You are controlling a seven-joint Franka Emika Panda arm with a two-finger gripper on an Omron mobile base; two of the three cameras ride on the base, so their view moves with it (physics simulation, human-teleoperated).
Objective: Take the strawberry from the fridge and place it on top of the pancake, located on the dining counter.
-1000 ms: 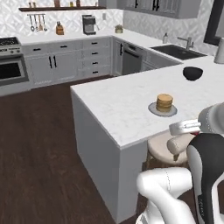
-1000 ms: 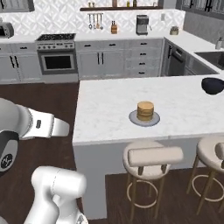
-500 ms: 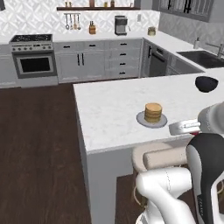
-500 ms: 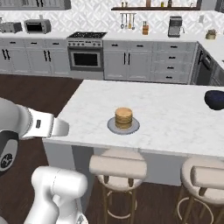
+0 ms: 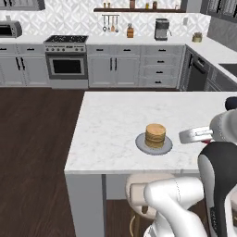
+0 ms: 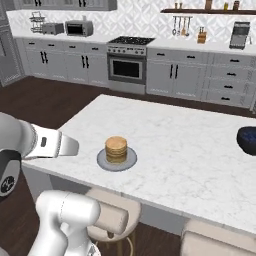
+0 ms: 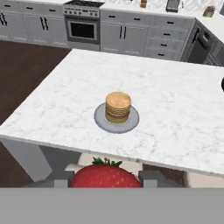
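In the hand view my gripper (image 7: 105, 178) is shut on the strawberry (image 7: 105, 175), a bright red berry with green leaves between the two dark fingertips (image 7: 61, 178). Ahead and below it, the stack of golden-tan pancakes (image 7: 118, 106) sits on a round grey plate (image 7: 99, 121) near the front edge of the white marble dining counter (image 7: 175, 109). The base views show the same pancake (image 5: 155, 134) (image 6: 116, 148) on the counter (image 5: 115, 120) (image 6: 175, 140), with my arm held short of the counter's near edge. The fridge is out of view.
A dark bowl (image 6: 247, 140) (image 5: 231, 102) lies on the counter's far right. Beige stools (image 6: 110, 215) (image 5: 139, 190) stand under the near edge. Grey cabinets, an oven (image 5: 67, 60) and a coffee machine (image 5: 161, 28) line the back wall across dark wood floor.
The whole picture has shifted, so the base has moved. The counter and pancake now sit more squarely in front of the cameras and nearer the arm.
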